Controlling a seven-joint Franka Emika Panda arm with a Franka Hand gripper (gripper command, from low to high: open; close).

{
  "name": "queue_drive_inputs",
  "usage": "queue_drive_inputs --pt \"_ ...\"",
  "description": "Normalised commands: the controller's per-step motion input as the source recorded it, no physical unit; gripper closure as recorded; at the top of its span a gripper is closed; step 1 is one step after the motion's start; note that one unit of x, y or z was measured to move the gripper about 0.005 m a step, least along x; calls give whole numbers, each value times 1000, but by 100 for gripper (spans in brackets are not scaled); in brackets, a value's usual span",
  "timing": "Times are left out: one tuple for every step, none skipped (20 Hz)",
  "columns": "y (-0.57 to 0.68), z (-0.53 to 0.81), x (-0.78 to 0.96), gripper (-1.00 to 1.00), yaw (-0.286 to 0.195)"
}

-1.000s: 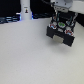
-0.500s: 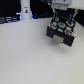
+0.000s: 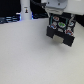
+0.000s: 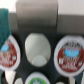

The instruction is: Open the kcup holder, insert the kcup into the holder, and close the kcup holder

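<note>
Tool [image 3: 56,11] poised right above kcup holder [image 3: 61,31], grip state impossible to tell.
Holder standing on pale worktop [image 3: 25,55], toward exterior view's right, drawer pulled open. Wrist view: white kcup [image 4: 37,47] seated between red-and-white pods [image 4: 69,54]. White post [image 3: 25,11] behind.

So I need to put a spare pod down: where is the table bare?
The white table is bare in front of the holder and toward the exterior view's left, below the white post. It is crowded at the holder, under the arm.
</note>
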Motion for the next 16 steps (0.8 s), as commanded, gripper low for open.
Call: queue_drive_inputs --pt "-202 0 724 -100 52" --pt "-112 -6 770 -100 53" --pt "-51 -4 774 -100 59" --pt "-20 -26 773 -100 30" --pt "2 -68 735 -100 76" --pt "34 -81 704 -100 90" --pt "137 -55 637 -100 121" --pt "254 -57 555 -100 150" --pt "266 -99 461 -100 179" --pt "202 -63 338 -100 229" --pt "202 -97 309 -100 233" --pt "193 -142 272 -100 233" --pt "187 -165 225 -100 232" --pt "189 -181 201 -100 230" --pt "207 -193 136 -100 226" --pt "215 -190 75 -100 225"
